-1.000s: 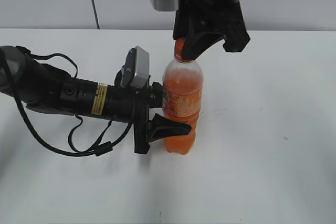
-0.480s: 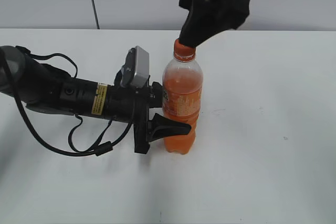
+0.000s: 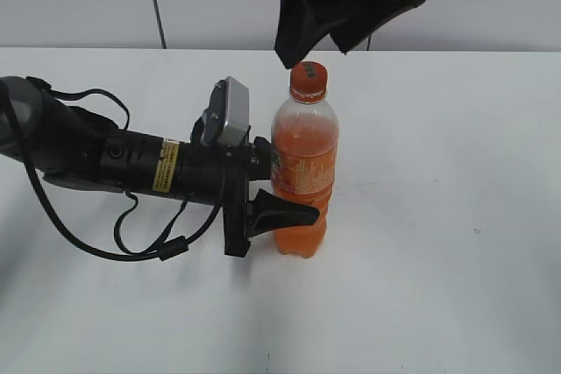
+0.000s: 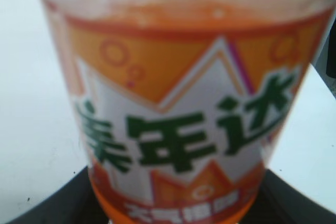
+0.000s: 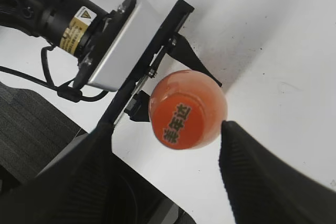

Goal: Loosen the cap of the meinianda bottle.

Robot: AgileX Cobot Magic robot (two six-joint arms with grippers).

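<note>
The meinianda bottle [image 3: 305,159] stands upright on the white table, full of orange drink. Its orange-and-white label fills the left wrist view [image 4: 184,129]. The orange cap [image 3: 308,81] sits on its neck and shows from above in the right wrist view [image 5: 186,109]. My left gripper [image 3: 294,192] lies level with the table and is shut on the bottle's lower body; its black fingers show at the bottom corners of the left wrist view [image 4: 173,211]. My right gripper [image 3: 320,37] hangs open just above the cap, not touching it, with one finger to each side [image 5: 165,128].
The left arm [image 3: 105,159], with loose black cables and its grey wrist camera [image 3: 230,111], lies across the table's left half. The white table [image 3: 438,216] stretches to the right and front of the bottle. A grey wall stands behind.
One second ago my right gripper was closed around the cap. It has let go, risen a little and opened. The bottle and left gripper have not moved.
</note>
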